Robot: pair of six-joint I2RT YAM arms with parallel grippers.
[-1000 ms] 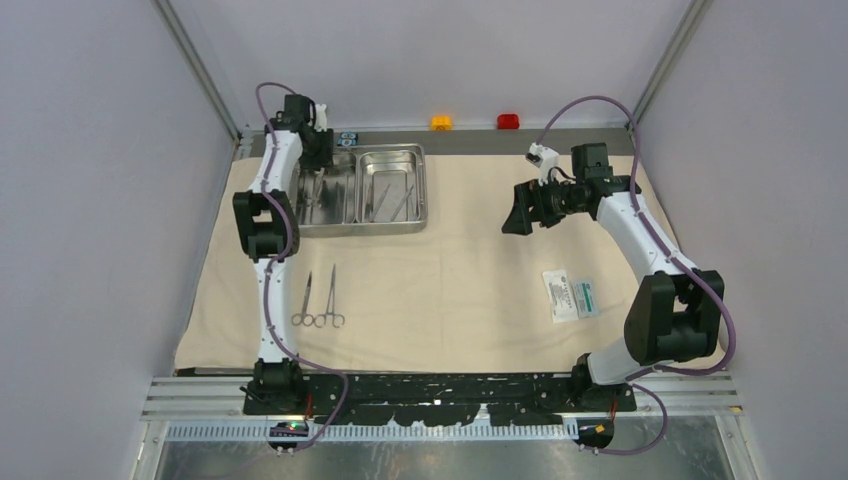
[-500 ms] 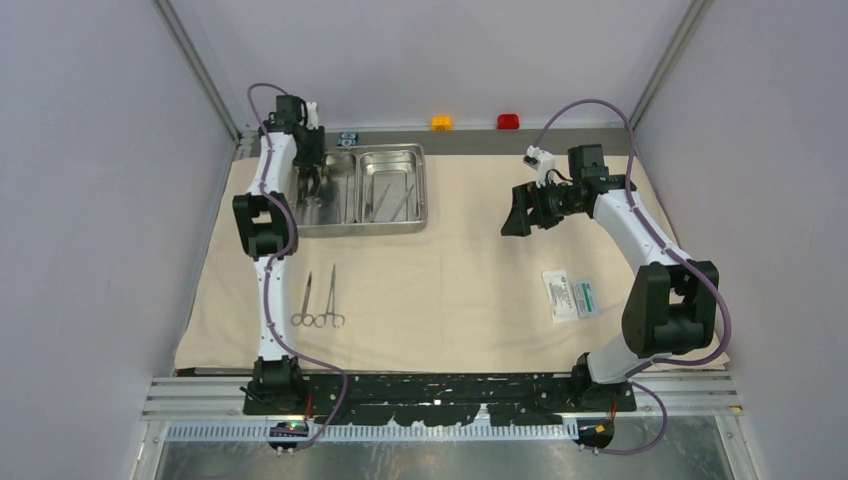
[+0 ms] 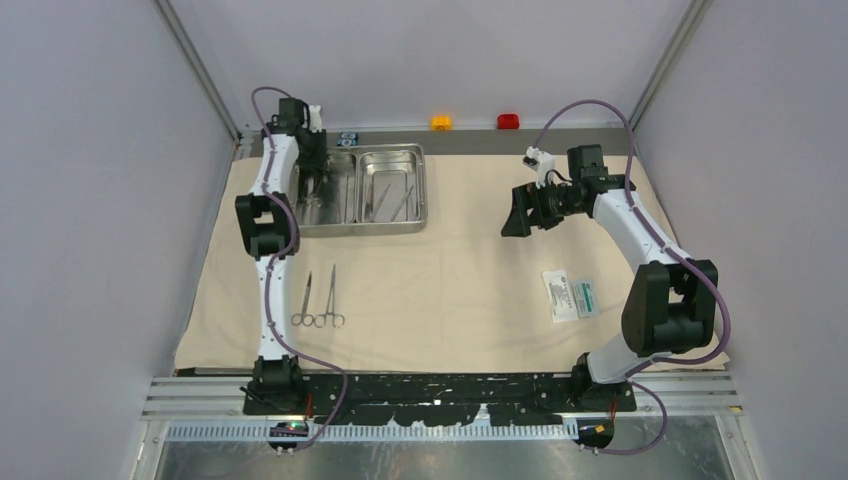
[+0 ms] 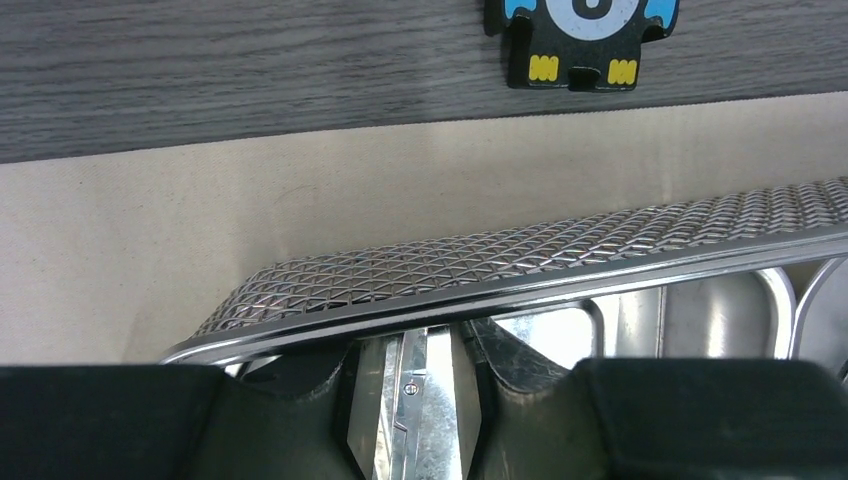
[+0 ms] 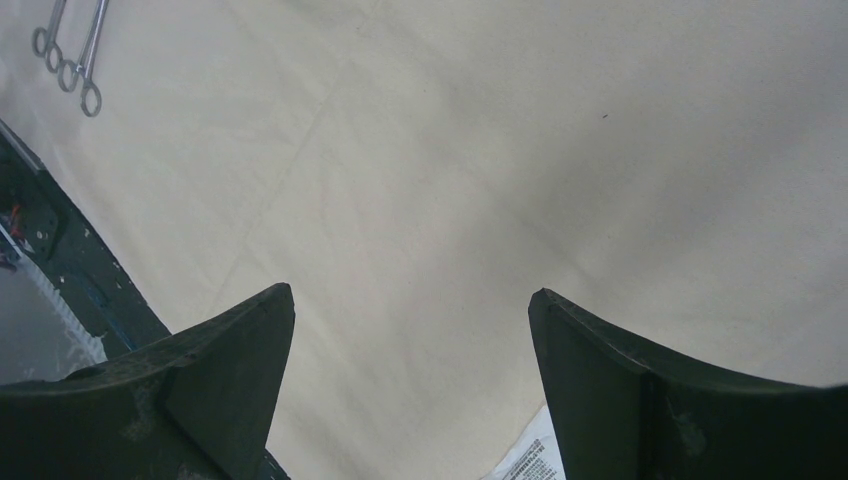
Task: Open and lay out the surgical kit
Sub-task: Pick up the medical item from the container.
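The beige cloth wrap (image 3: 450,290) lies spread flat. The steel two-compartment tray (image 3: 391,149) stands on its far left part. My left gripper (image 3: 312,185) reaches down into the tray's left compartment. In the left wrist view its jaws (image 4: 412,340) stand narrow but open on either side of a steel pivoted tool (image 4: 440,420), just under the tray's rim (image 4: 600,275). Thin straight tools (image 3: 395,198) lie in the right compartment. Two ring-handled forceps (image 3: 320,300) lie on the cloth at near left. My right gripper (image 3: 515,212) hangs wide open and empty above the cloth (image 5: 420,150). The white-and-green packet (image 3: 571,296) lies near right.
A small black-and-blue block (image 3: 347,137) sits on the bare strip behind the tray. Orange (image 3: 441,122) and red (image 3: 508,121) buttons stand at the back wall. Side walls close in the table on the left and right.
The left gripper has lowered into the tray's left compartment and its jaws have narrowed around the tool. The right arm has barely moved.
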